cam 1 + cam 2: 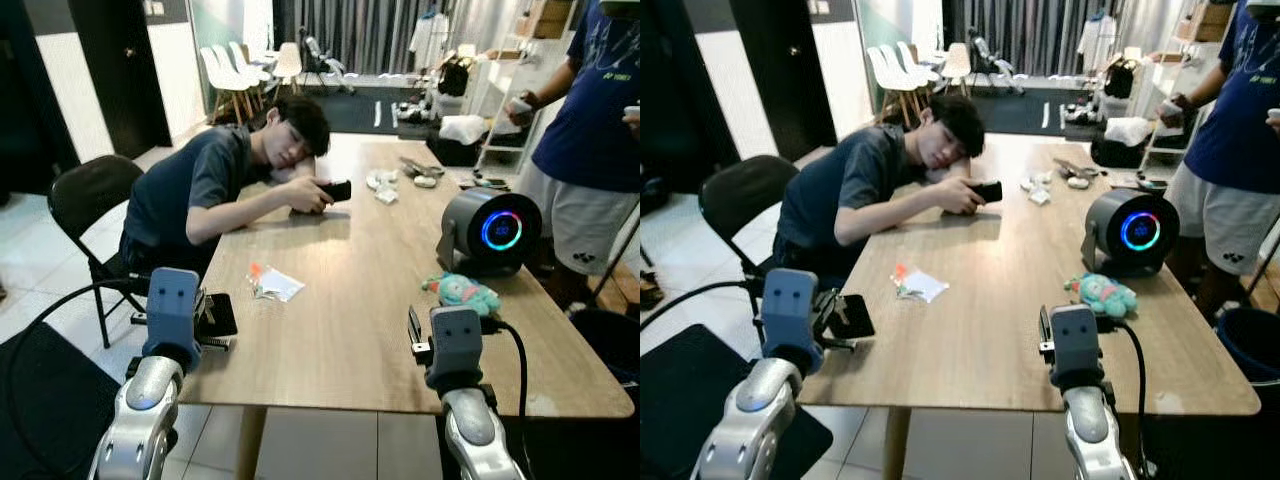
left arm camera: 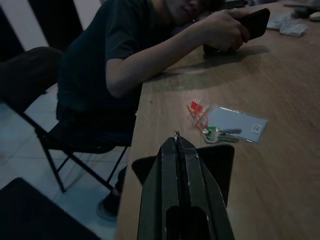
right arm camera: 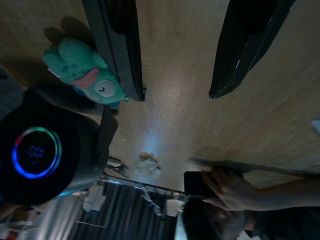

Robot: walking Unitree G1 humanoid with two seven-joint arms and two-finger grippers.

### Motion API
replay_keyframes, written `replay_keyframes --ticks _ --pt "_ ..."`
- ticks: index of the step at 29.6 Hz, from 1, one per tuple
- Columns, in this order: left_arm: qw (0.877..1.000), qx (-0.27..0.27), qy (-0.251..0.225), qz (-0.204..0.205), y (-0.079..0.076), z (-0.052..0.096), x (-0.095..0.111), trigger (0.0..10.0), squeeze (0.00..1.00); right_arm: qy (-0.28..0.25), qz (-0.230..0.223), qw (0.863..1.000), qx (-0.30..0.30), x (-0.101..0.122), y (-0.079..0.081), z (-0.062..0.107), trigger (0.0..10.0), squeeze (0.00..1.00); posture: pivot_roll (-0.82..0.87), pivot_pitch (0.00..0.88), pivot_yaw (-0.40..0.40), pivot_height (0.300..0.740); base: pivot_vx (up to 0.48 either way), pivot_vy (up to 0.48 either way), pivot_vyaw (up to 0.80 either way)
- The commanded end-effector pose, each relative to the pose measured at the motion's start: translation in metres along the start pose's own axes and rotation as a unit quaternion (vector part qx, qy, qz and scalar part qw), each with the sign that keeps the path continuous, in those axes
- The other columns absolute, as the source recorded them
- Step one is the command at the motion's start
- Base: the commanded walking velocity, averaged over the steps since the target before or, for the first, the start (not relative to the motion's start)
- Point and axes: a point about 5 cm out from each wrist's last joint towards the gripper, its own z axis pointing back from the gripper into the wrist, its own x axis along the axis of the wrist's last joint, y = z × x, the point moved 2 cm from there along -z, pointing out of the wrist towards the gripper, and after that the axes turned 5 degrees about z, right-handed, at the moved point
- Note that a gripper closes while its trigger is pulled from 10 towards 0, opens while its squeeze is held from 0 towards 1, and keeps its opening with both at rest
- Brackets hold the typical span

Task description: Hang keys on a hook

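Orange-tagged keys (image 2: 212,131) lie ahead, so I spread my clenched left gripper (image 2: 176,140) first (right gripper (image 3: 175,82) gapes idle).

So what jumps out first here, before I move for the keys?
A person slumped at the wooden table's left edge, head down, holding a phone. On the right, a round black device with a glowing blue ring. The keys lie between them, beyond the left gripper.
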Motion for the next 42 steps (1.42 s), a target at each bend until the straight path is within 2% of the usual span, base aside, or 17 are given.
replay_keyframes --ticks 1,32,42 --pt "1.0 -0.003 0.002 -0.013 0.0018 0.0002 -0.0015 10.0 0.0 0.007 0.004 1.0 -0.002 -0.0044 -0.0011 0.0024 10.0 0.0 0.04 0.045 0.041 0.74 0.0 -0.337 0.0" --pt "1.0 -0.001 0.002 -0.016 0.0035 -0.0001 -0.0012 10.0 0.0 0.006 0.001 1.0 -0.001 -0.0044 0.0005 0.0021 10.0 0.0 0.04 0.046 0.041 0.74 0.0 -0.296 0.0" --pt "1.0 0.0 0.002 -0.017 0.0036 -0.0002 -0.0011 10.0 0.0 0.006 0.002 1.0 -0.002 -0.0044 0.0004 0.0021 10.0 0.0 0.04 0.046 0.042 0.74 0.0 -0.177 0.0"
